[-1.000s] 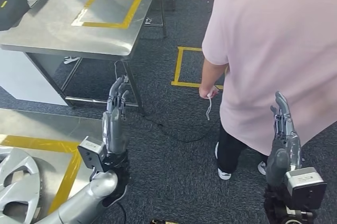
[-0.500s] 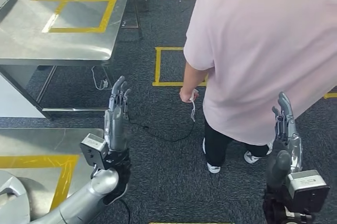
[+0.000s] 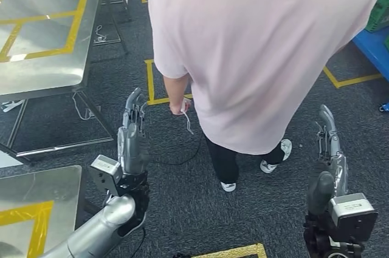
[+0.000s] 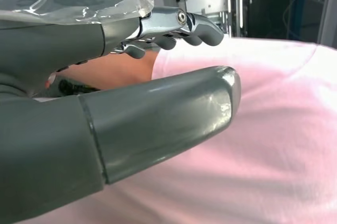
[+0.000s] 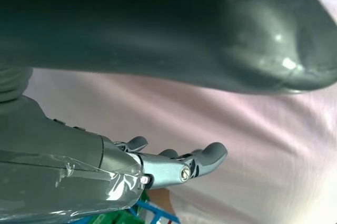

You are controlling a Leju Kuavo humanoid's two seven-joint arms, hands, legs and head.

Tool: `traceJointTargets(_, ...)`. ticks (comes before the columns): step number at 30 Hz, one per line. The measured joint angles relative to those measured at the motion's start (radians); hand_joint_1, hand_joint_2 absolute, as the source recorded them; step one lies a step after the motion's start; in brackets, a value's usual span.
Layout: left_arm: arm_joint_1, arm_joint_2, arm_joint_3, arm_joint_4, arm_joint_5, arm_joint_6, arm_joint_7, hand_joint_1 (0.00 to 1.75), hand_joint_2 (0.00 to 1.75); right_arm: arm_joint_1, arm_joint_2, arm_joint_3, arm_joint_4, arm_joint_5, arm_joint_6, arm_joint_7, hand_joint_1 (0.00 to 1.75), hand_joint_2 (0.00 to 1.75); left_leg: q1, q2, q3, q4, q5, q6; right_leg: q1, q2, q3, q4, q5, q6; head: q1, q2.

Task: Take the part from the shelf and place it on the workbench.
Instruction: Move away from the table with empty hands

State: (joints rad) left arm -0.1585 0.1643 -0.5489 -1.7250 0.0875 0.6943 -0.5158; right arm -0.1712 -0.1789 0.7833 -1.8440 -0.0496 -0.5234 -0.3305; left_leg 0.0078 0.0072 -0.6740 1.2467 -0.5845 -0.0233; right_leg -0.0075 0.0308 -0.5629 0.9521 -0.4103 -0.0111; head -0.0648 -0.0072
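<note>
While head cam shows steel table (image 3: 41, 57), wrist cams pink shirt (image 4: 258, 129)

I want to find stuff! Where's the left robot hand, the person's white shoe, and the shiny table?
left robot hand (image 3: 131, 142), head view, on its grey back.
white shoe (image 3: 228, 186), head view, on the toe.
shiny table (image 3: 45, 57), head view, on bare metal top.

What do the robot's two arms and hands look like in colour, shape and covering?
Both arms are smooth silver tubes. Each hand, left hand and right hand, has a grey ribbed cover, thick grey thumb, lighter metal fingers and clear plastic wrap. A grey boxy camera sits at each wrist.
</note>
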Motion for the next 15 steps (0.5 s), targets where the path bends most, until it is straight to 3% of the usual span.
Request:
traceJointTargets(1, 0.0, 0.001, 0.0, 0.0, 0.0, 0.0, 0.0, 0.0, 0.0, 0.0, 0.0, 0.0, 0.0, 0.0, 0.0, 0.0, 0.0, 0.0, 0.0, -0.002, -0.009, 0.008, 0.011, 0.003, 0.001, 0.013, 0.0, 0.0, 0.001, -0.001, -0.001, 0.0)
traceJointTargets(2, 0.001, 0.001, 0.0, 0.0, 0.0, 0.0, 0.0, 0.0, 0.0, 0.001, 0.0, 0.001, 0.001, 0.0, 0.0, 0.0, 0.0, 0.0, -0.001, -0.005, 0.003, -0.027, 0.041, 0.007, 0.001, 0.026, 0.0, 0.0, 0.001, -0.001, -0.001, 0.0)
traceJointTargets(5, -0.002, 0.002, 0.0, 0.0, -0.001, 0.0, 0.0, 0.0, 0.0, 0.0, 0.0, 0.001, 0.001, -0.001, 0.0, -0.001, 0.0, 0.0, -0.001, -0.052, 0.094, -0.236, 0.143, 0.021, 0.002, 0.061, 0.0, 0.001, 0.003, 0.004, -0.003, 0.0)
traceJointTargets(7, -0.003, 0.002, 0.0, 0.0, -0.004, 0.0, 0.001, 0.0, 0.0, 0.0, 0.0, 0.002, 0.001, -0.004, 0.003, -0.005, 0.0, 0.0, -0.003, -0.07, 0.12, -0.297, 0.159, 0.024, 0.0, 0.081, -0.006, 0.001, 0.006, 0.013, -0.002, 0.0)
traceJointTargets(9, -0.005, 0.002, 0.0, 0.0, -0.01, 0.0, 0.003, 0.0, 0.0, 0.001, 0.0, 0.002, 0.001, -0.008, 0.008, -0.01, 0.0, 0.0, -0.003, -0.049, 0.123, -0.305, 0.162, 0.029, -0.002, 0.095, -0.013, 0.0, 0.008, 0.024, -0.001, 0.0)
traceJointTargets(11, -0.005, 0.001, 0.0, -0.001, -0.015, 0.0, 0.004, 0.0, 0.0, 0.0, 0.0, 0.001, 0.001, -0.01, 0.013, -0.013, 0.0, 0.0, 0.001, -0.027, 0.129, -0.315, 0.167, 0.037, 0.001, 0.06, -0.033, 0.036, -0.018, 0.032, 0.004, 0.0)
traceJointTargets(13, -0.004, 0.0, 0.0, -0.002, -0.017, 0.0, 0.006, 0.0, 0.0, -0.003, 0.0, 0.001, 0.002, -0.012, 0.014, -0.015, 0.0, 0.0, 0.001, -0.005, 0.133, -0.32, 0.168, 0.043, 0.002, 0.003, -0.088, 0.159, -0.084, 0.039, 0.013, 0.0)
traceJointTargets(15, -0.001, 0.0, 0.0, -0.002, -0.017, 0.0, 0.006, 0.0, 0.0, -0.002, 0.0, 0.002, 0.003, -0.015, 0.015, -0.017, 0.0, 0.0, -0.001, 0.018, 0.133, -0.319, 0.166, 0.045, -0.003, -0.018, -0.146, 0.289, -0.134, 0.047, 0.017, 0.0)
